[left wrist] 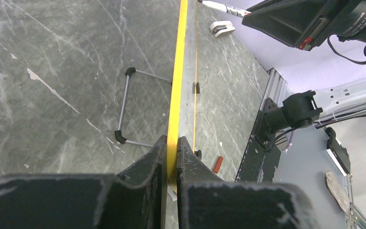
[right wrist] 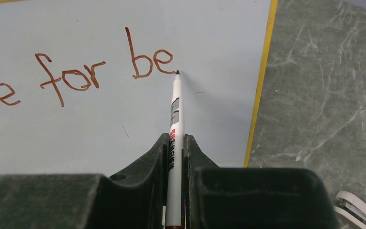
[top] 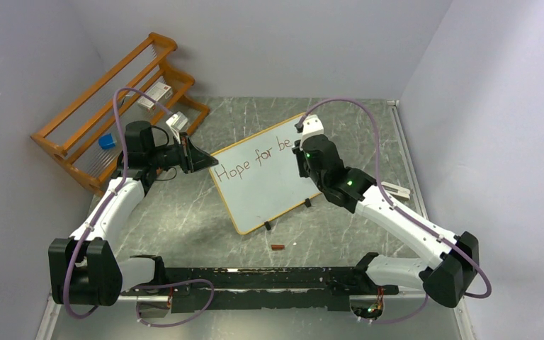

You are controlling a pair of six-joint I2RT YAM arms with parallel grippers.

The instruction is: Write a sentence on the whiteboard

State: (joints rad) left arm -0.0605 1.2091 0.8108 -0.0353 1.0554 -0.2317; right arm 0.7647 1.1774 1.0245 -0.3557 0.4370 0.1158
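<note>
The whiteboard [top: 269, 180] stands tilted on the marble table, with a thin yellow-wood rim and small black feet. The sentence [top: 251, 165] on it reads "Hope for be" in reddish-brown strokes; "for be" shows in the right wrist view [right wrist: 105, 67]. My left gripper [top: 200, 157] is shut on the board's left rim [left wrist: 173, 143]. My right gripper [top: 301, 161] is shut on a white marker [right wrist: 175, 138]; its tip touches the board just right of the "e". The board's face also fills the right wrist view [right wrist: 76, 124].
An orange wooden rack [top: 117, 106] with small items stands at the back left. A red marker cap [top: 277, 246] lies in front of the board. A white object [top: 395, 188] lies to the right of the board. A wire stand [left wrist: 126, 107] props the board behind.
</note>
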